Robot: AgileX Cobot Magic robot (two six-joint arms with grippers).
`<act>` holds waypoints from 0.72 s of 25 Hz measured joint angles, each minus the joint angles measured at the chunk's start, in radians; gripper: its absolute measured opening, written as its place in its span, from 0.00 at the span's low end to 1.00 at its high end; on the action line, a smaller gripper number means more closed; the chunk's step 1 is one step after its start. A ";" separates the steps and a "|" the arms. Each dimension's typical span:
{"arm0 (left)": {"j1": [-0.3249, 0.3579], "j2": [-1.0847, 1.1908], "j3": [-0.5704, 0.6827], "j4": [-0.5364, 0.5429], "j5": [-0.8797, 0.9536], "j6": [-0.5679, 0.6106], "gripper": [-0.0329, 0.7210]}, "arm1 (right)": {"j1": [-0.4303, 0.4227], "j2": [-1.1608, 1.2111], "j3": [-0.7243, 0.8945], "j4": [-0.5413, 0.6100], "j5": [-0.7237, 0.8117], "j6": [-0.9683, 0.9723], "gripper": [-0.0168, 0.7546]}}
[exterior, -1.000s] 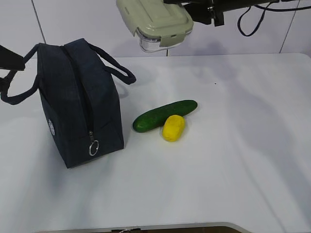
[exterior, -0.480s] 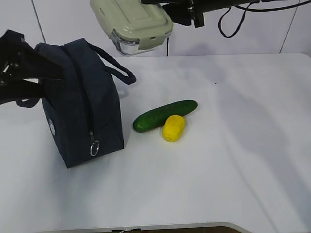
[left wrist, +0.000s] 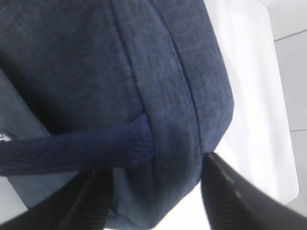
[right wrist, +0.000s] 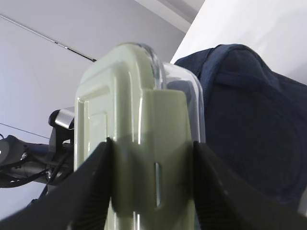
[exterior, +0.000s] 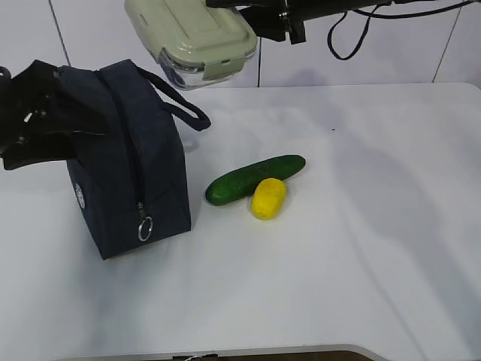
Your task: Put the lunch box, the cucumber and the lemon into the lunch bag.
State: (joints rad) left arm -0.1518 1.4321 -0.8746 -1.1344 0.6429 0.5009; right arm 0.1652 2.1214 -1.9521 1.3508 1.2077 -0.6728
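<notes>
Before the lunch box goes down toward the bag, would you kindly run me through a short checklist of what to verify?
1. Right hand grips the lunch box: ok, fingers clamp its lid and base.
2. Lunch box is above the lunch bag: not yet, it hangs to the right of and behind the bag.
3. Bag mouth open for the box: not ok, the zipper line looks closed, with the ring pull at the near end.
4. Left hand steadies the bag: cannot tell, its fingers straddle a bag corner, contact unclear.
5. Cucumber and lemon clear of the path: ok, both lie on the table right of the bag.
</notes>
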 joint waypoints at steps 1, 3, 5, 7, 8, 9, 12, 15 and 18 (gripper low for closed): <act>0.000 0.000 0.000 0.000 0.000 0.000 0.61 | 0.005 0.000 0.000 0.001 0.000 0.000 0.50; 0.000 0.000 0.000 0.000 -0.002 0.002 0.56 | 0.017 0.000 0.000 0.004 0.000 -0.004 0.50; 0.000 0.000 0.000 0.000 -0.002 0.002 0.50 | 0.033 0.000 0.000 0.004 0.000 -0.013 0.50; 0.000 0.000 0.000 -0.002 -0.004 0.011 0.46 | 0.050 0.000 0.000 0.004 -0.019 -0.019 0.50; 0.000 0.000 0.000 -0.005 -0.004 0.015 0.44 | 0.059 0.000 0.000 0.005 -0.036 -0.023 0.50; 0.000 0.000 0.000 -0.009 -0.004 0.021 0.41 | 0.065 0.000 0.000 0.005 -0.061 -0.032 0.50; 0.000 0.000 0.000 -0.021 -0.004 0.027 0.33 | 0.085 0.000 0.000 0.010 -0.141 -0.048 0.50; 0.000 0.000 0.000 -0.033 -0.004 0.029 0.23 | 0.104 0.000 0.000 0.014 -0.216 -0.061 0.50; 0.000 0.000 0.000 -0.037 -0.008 0.046 0.09 | 0.120 0.000 0.000 0.028 -0.292 -0.070 0.50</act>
State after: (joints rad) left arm -0.1518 1.4321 -0.8746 -1.1718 0.6352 0.5472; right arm 0.2854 2.1214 -1.9521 1.3784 0.9159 -0.7426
